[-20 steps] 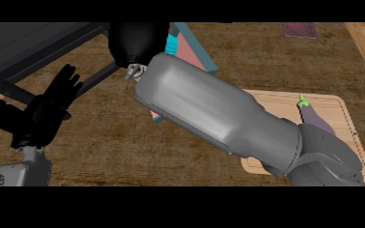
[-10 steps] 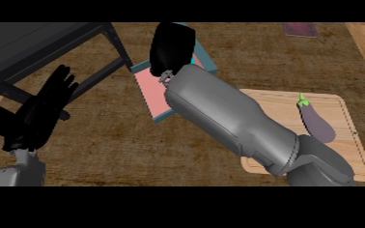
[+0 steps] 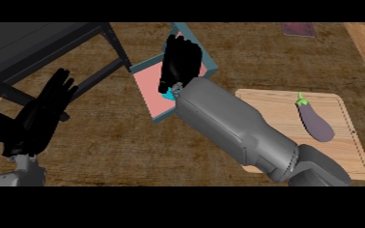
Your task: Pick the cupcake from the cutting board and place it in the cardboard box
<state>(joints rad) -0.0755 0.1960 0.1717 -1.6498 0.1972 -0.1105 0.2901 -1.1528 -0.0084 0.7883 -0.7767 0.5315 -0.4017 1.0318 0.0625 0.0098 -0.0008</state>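
Right hand (image 3: 179,63) hangs over the teal-walled, pink-floored box (image 3: 149,89), fingers seemingly relaxed; cupcake partly visible in the box beneath it, wooden cutting board (image 3: 271,101) keeps only an aubergine (image 3: 315,121): placing looks nearly finished

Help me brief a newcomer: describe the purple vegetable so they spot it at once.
Look at the light wooden cutting board on the counter's right side, beside the robot's right forearm. On it lies the eggplant, long, glossy purple with a small green stem, the only thing showing on that board.
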